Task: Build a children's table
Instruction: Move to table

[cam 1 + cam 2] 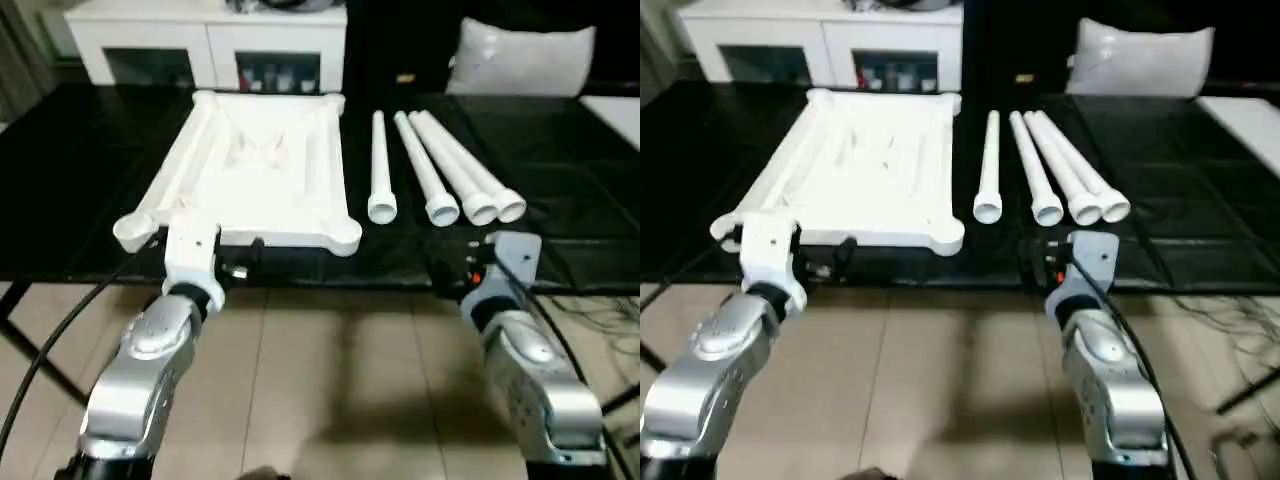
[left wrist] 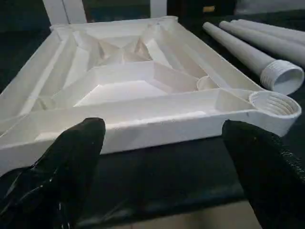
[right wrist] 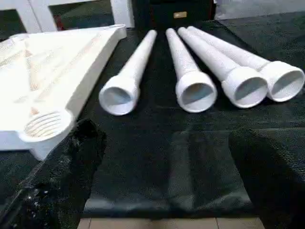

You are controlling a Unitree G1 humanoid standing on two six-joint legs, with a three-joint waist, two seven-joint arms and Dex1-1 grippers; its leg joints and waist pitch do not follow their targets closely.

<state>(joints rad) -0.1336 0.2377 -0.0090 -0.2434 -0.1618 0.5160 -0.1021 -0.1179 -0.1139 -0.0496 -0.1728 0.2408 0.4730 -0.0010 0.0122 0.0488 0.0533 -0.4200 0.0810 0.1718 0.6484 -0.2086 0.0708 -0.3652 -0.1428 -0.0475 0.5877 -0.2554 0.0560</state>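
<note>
Legs (image 1: 440, 165) at upper right on black tabletop (image 1: 560, 160), table top (image 1: 255, 170) inverted at upper left. Both hands, left hand (image 2: 162, 157) and right hand (image 3: 162, 162), spread apart. Take nearest leg near threaded end, align squarely with corner socket (image 2: 272, 102).

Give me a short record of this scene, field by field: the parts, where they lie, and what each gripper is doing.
tabletop: upside down on the black surface, ribbed underside up, sockets empty
legs: four, loose, lying side by side on the robot's right of the tabletop
left gripper: open, facing the tabletop's near edge
right gripper: open, facing the legs' wide ends
assembly: not started
</note>
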